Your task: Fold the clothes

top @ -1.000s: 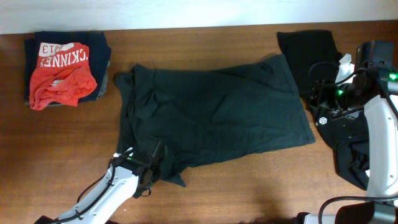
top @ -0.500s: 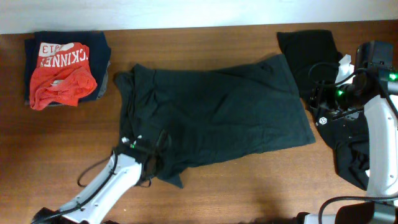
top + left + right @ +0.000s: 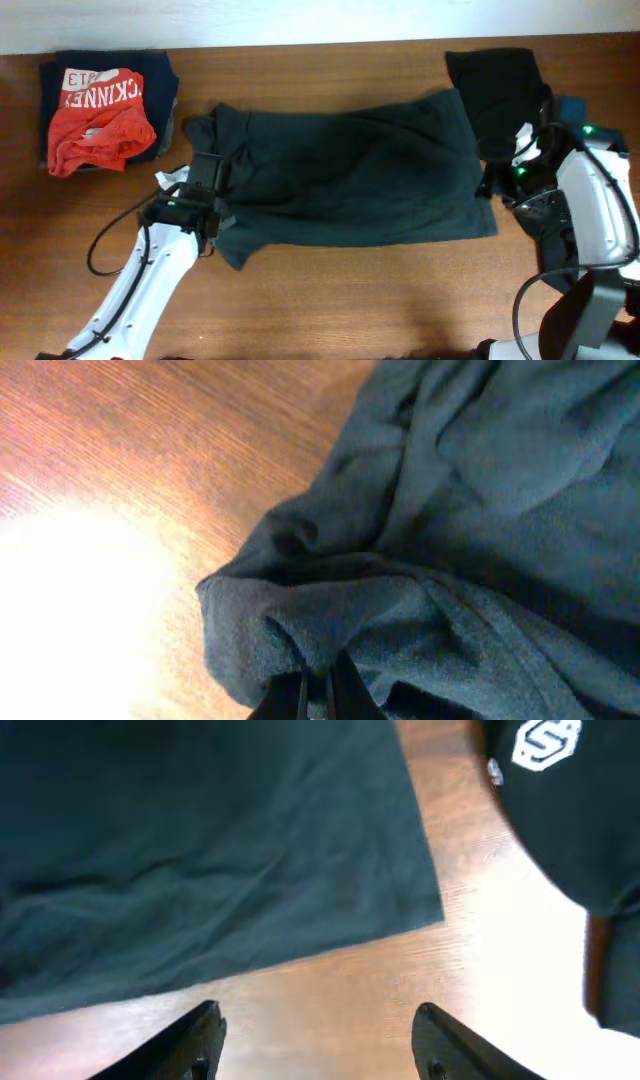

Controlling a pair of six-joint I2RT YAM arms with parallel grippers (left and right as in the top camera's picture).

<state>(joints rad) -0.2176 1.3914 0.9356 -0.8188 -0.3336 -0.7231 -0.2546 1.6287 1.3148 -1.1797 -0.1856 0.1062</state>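
A very dark green garment point(image 3: 350, 170) lies spread across the middle of the table, and it fills most of the left wrist view point(image 3: 480, 510). My left gripper point(image 3: 208, 208) is shut on a bunched fold of its lower-left edge point(image 3: 318, 685). My right gripper point(image 3: 497, 188) hovers open over bare wood just off the garment's lower-right corner point(image 3: 410, 900), with nothing between its fingers point(image 3: 320, 1032). More dark clothes lie at the right: one black piece point(image 3: 505, 85) at the back and another with a white logo point(image 3: 545, 742) beside the right arm.
A folded stack topped by a red garment with white letters point(image 3: 100, 115) sits at the back left. A black cable loops beside the left arm point(image 3: 105, 245). Bare wood of the table point(image 3: 350, 300) runs along the front.
The left gripper shut on the garment's lower-left flap and carried it back and to the left, straightening the front edge. The right arm moved in to the garment's lower-right corner.
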